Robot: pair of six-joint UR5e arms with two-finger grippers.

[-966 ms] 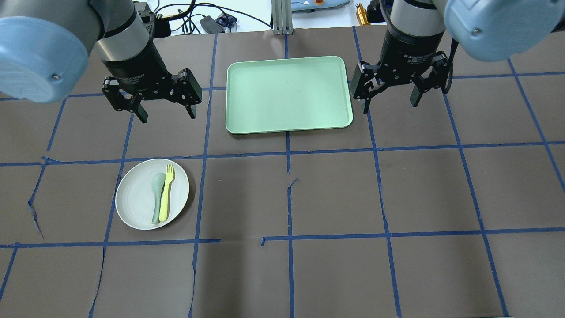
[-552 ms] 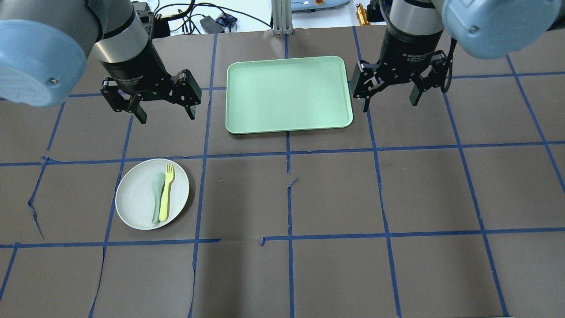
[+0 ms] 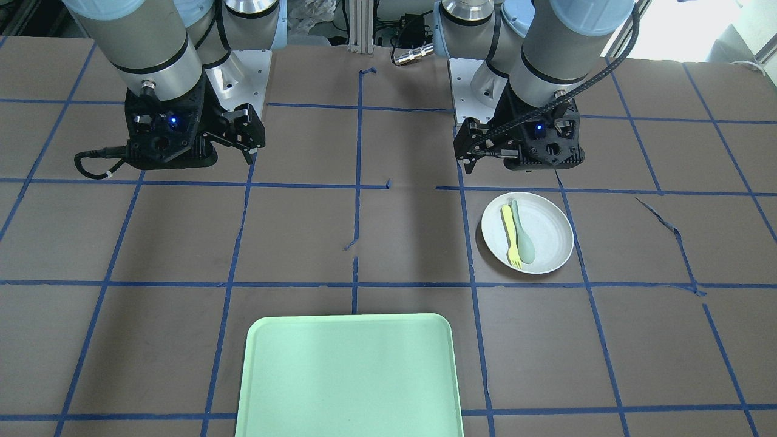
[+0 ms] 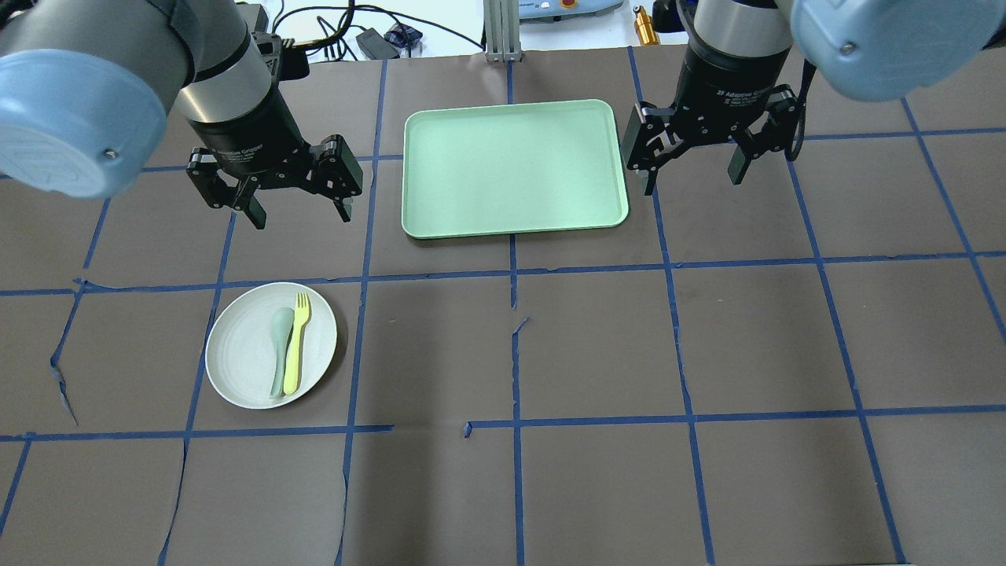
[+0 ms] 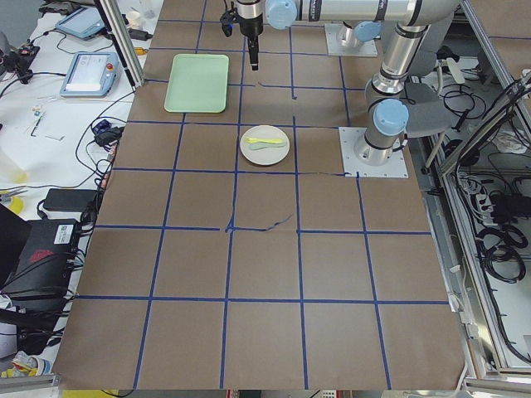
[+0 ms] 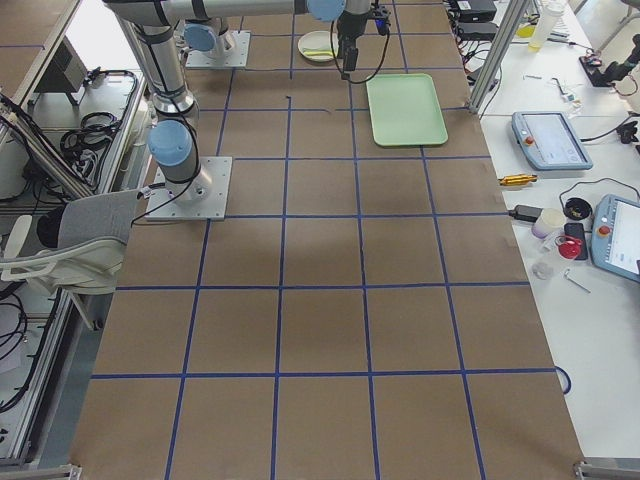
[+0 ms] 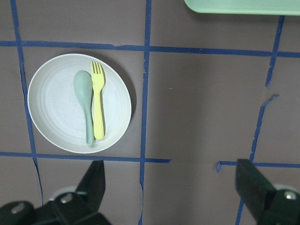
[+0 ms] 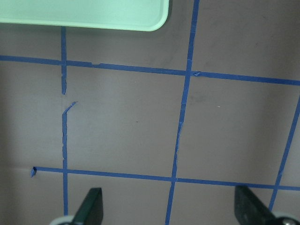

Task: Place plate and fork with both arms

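A round off-white plate [image 4: 240, 346] sits on the brown table [image 4: 597, 354], on the robot's left side. On the plate lie a pale-yellow fork [image 4: 297, 343] and a grey-green spoon [image 4: 279, 346], side by side and touching, tines and bowl pointing away from the robot. The left hand [image 4: 300, 217] hangs in the air near the plate, clear of it, fingers spread wide and empty; its wrist view shows the plate ahead and to the left. A mint-green tray [image 4: 515, 167] lies farther across the table, well apart from the plate. The right hand [image 4: 692, 182] hangs high above the table, short of the tray, fingers also wide, holding nothing.
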